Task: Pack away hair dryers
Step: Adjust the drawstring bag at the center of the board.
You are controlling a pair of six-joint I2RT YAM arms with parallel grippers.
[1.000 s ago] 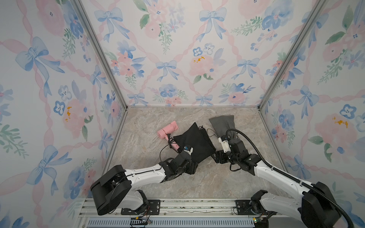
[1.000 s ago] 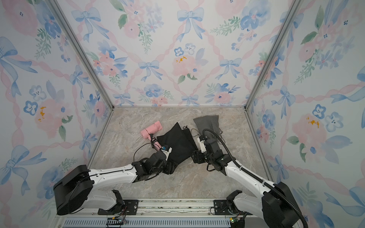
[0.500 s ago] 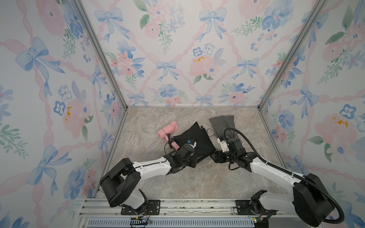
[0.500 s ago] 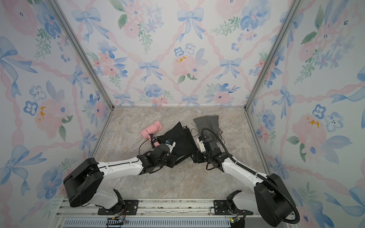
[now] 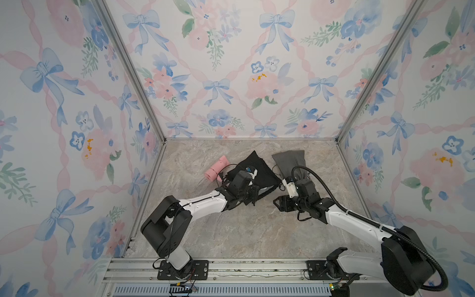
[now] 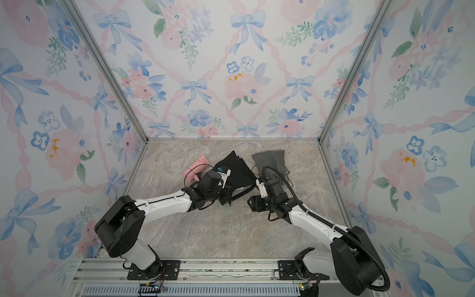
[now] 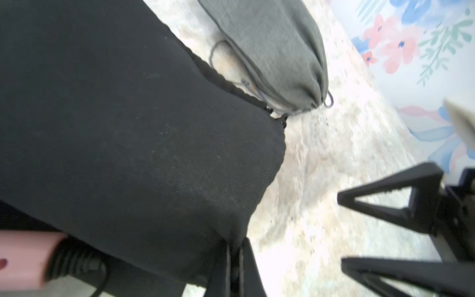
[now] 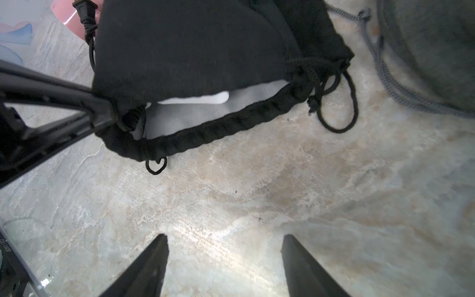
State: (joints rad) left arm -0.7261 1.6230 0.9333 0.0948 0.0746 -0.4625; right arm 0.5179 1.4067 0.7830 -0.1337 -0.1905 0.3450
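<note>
A pink hair dryer (image 5: 217,168) (image 6: 196,167) lies on the marble floor, its handle end and black cord under the edge of a black drawstring pouch (image 5: 257,169) (image 8: 192,46). My left gripper (image 5: 253,199) (image 7: 234,246) is shut on the pouch's gathered rim at one corner of the mouth. The mouth gapes slightly, and something white (image 8: 200,99) shows inside; I cannot tell whether it is lining or a dryer. My right gripper (image 5: 277,201) (image 8: 223,240) stands open just above the bare floor, a short way in front of the mouth, holding nothing.
A grey drawstring pouch (image 5: 289,162) (image 7: 277,51) lies flat just behind the right arm, its cords trailing beside the black pouch. The black pouch's cord loops (image 8: 336,113) lie on the floor by the mouth. Floral walls close in three sides.
My left gripper has moved in to the black pouch's mouth and shut on its rim. The right gripper has shifted only slightly and stays open.
</note>
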